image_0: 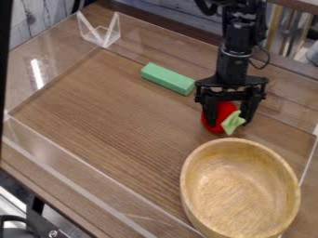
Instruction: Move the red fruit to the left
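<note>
The red fruit (220,119), a small bright-red strawberry with a pale green cap, lies on the wooden table just beyond the bowl's far rim. My gripper (230,107) points straight down over it, open, with one dark finger on each side of the fruit. The fingertips reach down around the fruit; whether they touch it I cannot tell. The black arm rises from the gripper toward the top of the picture.
A large wooden bowl (241,193) fills the near right corner, close to the fruit. A flat green block (166,78) lies to the left of the gripper. A clear plastic stand (99,31) sits at the far left. Clear walls edge the table (99,121).
</note>
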`<action>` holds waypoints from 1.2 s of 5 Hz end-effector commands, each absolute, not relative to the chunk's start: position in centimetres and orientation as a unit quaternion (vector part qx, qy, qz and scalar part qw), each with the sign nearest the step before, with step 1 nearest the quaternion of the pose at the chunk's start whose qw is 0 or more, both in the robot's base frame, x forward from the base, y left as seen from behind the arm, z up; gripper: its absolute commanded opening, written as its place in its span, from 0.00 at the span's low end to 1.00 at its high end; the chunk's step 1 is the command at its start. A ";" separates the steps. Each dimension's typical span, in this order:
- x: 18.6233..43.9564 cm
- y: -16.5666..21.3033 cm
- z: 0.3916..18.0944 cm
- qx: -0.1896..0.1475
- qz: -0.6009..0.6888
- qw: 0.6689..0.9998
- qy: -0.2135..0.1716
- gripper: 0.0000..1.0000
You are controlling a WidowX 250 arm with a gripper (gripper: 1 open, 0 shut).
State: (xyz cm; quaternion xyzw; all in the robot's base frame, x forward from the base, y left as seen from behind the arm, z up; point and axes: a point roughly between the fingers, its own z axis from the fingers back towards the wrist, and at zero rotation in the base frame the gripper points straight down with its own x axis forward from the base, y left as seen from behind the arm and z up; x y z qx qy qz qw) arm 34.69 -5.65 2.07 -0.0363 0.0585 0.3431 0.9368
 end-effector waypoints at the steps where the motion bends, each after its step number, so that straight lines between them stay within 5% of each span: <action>1: 35.1 -6.6 2.3 -0.045 0.340 0.939 0.038 1.00; 3: 36.3 -8.4 4.0 -0.045 0.337 0.940 0.032 1.00; 6: 36.9 -7.3 4.0 -0.029 0.293 0.955 0.032 1.00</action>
